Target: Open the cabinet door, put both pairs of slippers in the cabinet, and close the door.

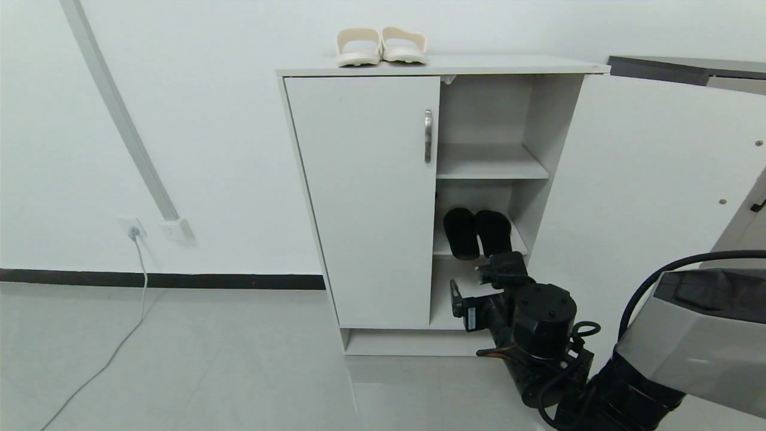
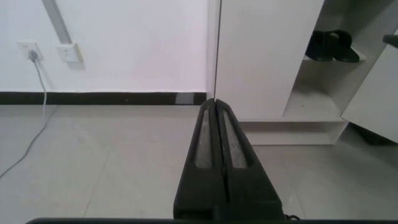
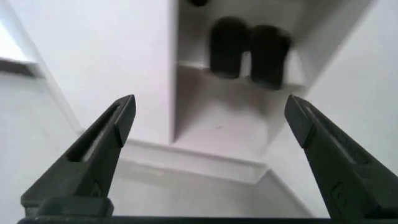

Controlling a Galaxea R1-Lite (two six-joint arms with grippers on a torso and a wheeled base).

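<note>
Left gripper point(image 2: 216, 106): fingers pressed together, over the floor before the cabinet point(image 1: 359, 197).
Beige slippers point(image 1: 381, 46): side by side on the cabinet top.
Black slippers point(image 1: 477, 232): inside the cabinet, on the lower shelf.
Right gripper point(image 3: 211, 106): fingers spread wide, empty, low before the open compartment.
Right door point(image 1: 646, 179): swung open.

The cabinet point(image 1: 359, 203) is plain white, its handle point(image 1: 428, 136) silver. The top slippers point(image 1: 381, 46) are cream, the shelf slippers point(image 1: 477, 233) black, both unpatterned. The floor point(image 1: 179, 359) is pale grey, the skirting point(image 1: 161, 279) black.
</note>
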